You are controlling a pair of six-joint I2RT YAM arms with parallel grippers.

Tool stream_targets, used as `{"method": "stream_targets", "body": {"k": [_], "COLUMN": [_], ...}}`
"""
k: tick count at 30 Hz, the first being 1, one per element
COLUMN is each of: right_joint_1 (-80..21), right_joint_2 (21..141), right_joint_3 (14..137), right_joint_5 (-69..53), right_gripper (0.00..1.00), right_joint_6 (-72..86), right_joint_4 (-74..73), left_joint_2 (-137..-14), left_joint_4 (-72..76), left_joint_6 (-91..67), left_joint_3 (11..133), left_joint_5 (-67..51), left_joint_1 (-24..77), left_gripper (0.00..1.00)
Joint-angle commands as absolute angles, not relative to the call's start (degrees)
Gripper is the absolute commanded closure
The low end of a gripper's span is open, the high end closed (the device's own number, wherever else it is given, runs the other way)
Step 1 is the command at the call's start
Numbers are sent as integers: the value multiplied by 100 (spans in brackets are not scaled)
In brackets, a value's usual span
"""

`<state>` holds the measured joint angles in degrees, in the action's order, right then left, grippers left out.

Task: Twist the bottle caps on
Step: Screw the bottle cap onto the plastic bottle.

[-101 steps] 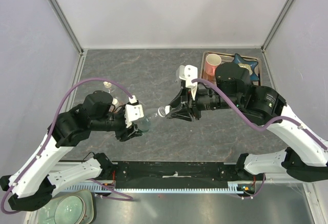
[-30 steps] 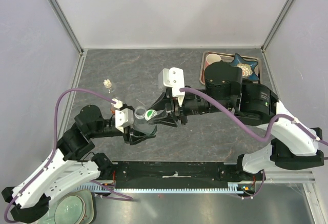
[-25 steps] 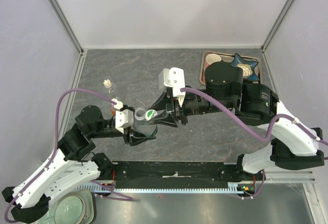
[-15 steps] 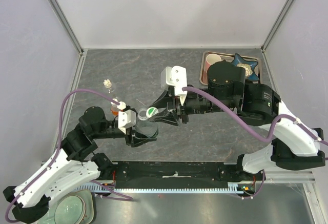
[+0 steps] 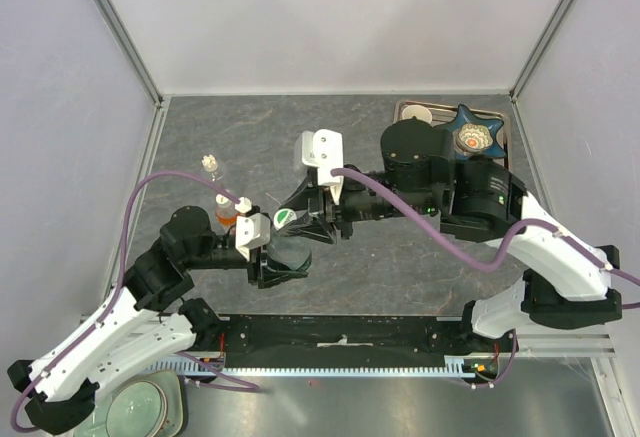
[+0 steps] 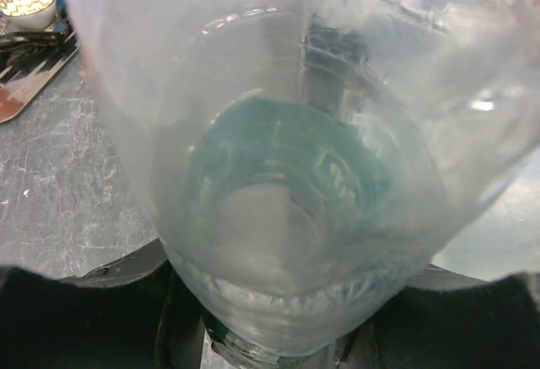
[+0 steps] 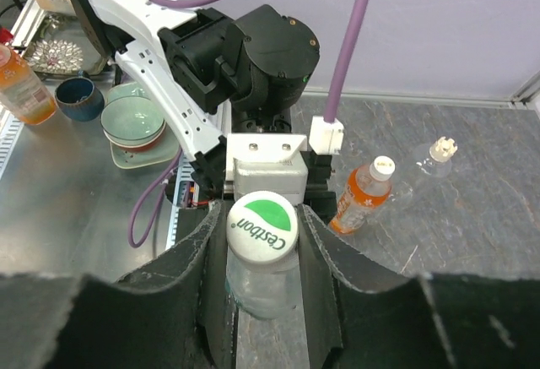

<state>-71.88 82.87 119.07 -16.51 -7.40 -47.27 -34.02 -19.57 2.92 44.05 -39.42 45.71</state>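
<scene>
A clear bottle point(image 5: 287, 254) with a green label is held above the table, my left gripper point(image 5: 283, 263) shut round its body. In the left wrist view this bottle point(image 6: 287, 175) fills the frame, its upper part towards the camera. A white bottle cap point(image 7: 262, 225) with a green mark sits slightly tilted on the bottle's mouth. My right gripper point(image 7: 263, 217) is shut on that cap point(image 5: 285, 219), a finger on each side. The orange bottle point(image 7: 359, 193) stands capped on the table. A tiny clear bottle point(image 7: 434, 156) stands beyond it, also capped.
A tray point(image 5: 497, 117) at the back right holds a star-shaped dish point(image 5: 472, 135) and a mug point(image 5: 415, 113), mostly hidden by my right arm. Bowls point(image 7: 135, 120) stand on the metal shelf off the table's near edge. The enclosure walls border the table.
My right gripper has carried the cap to the left, over the clear bottle's mouth, which showed open beside it a second ago. My left gripper has shifted the bottle slightly right and nearer.
</scene>
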Motion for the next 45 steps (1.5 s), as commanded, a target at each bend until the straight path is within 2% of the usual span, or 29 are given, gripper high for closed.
{"method": "stream_targets", "body": {"k": [1,12,32,45], "right_joint_1": [-7190,-7058,-6891,-6855], "right_joint_2": [8376,8271,8358,8481], "right_joint_3": [12155,11901,12445,11962], "right_joint_5": [-1731,-1696,-1846,-2285], "right_gripper": [58,58,58,58], "right_joint_6": [-791,-712,-668,-492], "right_joint_4": [-4579,-4570,-4474,-4465], "left_joint_2": [-3349,-3147,-3190,-3190], "left_joint_4": [-1749,-1714,-1705,-1652], "left_joint_6": [141,167,88,53], "left_joint_3": [4465,4474,4430,4438], "left_joint_5": [-4166,-4315,-4403,-4386], "left_joint_1": [4579,4579,4570,4526], "left_gripper": [63,65,66,67]}}
